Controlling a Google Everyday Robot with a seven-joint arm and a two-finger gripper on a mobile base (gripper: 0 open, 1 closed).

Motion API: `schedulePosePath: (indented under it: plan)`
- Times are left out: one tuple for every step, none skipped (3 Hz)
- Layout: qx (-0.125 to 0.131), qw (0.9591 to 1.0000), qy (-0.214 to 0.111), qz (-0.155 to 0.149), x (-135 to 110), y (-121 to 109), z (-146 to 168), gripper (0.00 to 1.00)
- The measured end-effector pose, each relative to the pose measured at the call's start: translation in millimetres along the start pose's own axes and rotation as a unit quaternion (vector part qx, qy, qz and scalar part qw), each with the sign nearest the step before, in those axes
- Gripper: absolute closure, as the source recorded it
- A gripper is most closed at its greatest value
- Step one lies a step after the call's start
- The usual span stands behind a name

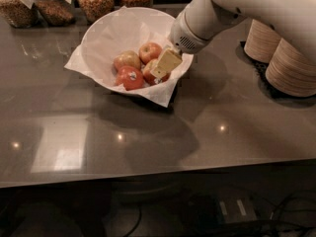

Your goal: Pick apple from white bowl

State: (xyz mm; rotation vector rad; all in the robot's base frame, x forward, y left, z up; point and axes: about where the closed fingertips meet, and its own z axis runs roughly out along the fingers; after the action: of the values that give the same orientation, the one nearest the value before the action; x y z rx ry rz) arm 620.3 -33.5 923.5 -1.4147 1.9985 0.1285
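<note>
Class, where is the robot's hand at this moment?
Upper middle of the camera view: the hand is inside the right half of the bowl, just over the apple.

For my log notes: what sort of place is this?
Probably an office snack counter: jars of dry snacks, stacked paper bowls, and a white bowl of apples, with the gripper inside it.
</note>
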Motion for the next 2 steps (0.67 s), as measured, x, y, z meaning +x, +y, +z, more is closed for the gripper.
schedulePosePath:
  plan:
    - [-0.008,0.9999,-0.001,0.007,-0.2,4.9,10.5,0.37]
    - [-0.019,0.9997,0.003,0.018,4.4,13.9,28.8,0.34]
